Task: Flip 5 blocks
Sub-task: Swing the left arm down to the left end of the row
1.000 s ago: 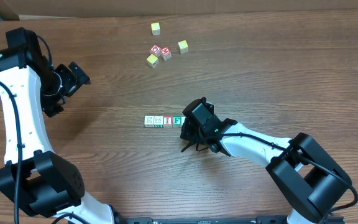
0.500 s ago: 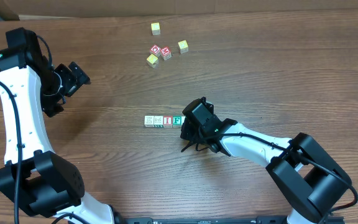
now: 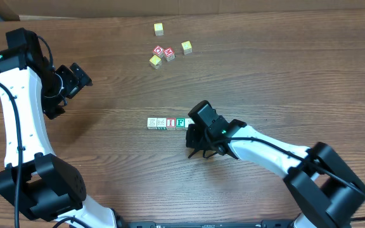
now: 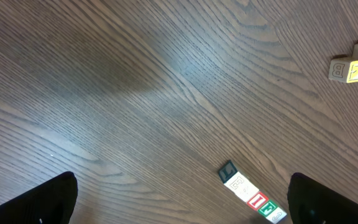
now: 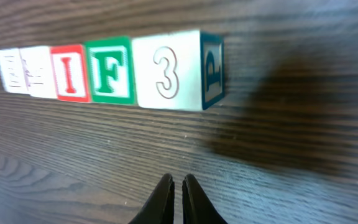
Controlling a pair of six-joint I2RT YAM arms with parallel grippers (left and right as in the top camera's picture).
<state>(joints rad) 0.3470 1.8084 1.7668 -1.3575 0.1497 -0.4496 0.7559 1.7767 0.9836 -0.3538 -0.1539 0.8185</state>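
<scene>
Five small alphabet blocks [image 3: 168, 123] lie in a straight row at mid-table. The right wrist view shows two pale blocks at the left, then a red "I" [image 5: 71, 68], a green "F" [image 5: 109, 68] and a pale "3" block [image 5: 168, 70] with a blue "P" on its right side. My right gripper [image 5: 178, 180] is shut on nothing, low over the wood just in front of the "3" block and clear of it. It hovers at the row's right end [image 3: 198, 131]. My left gripper [image 4: 188, 208] is wide open, high at the far left [image 3: 75, 77], with the row [image 4: 250, 194] between its fingers' view.
A loose cluster of other cubes sits at the back: yellow-topped ones [image 3: 158, 28] [image 3: 186, 47] [image 3: 155, 61] and two red-topped ones [image 3: 164, 53]. Parts of three of that cluster show at the left wrist view's right edge [image 4: 355, 69]. Bare wood [image 3: 106, 164] surrounds the row.
My right gripper has drawn back a little from the row's right end, uncovering the "3" block. The left arm and all blocks have stayed put.
</scene>
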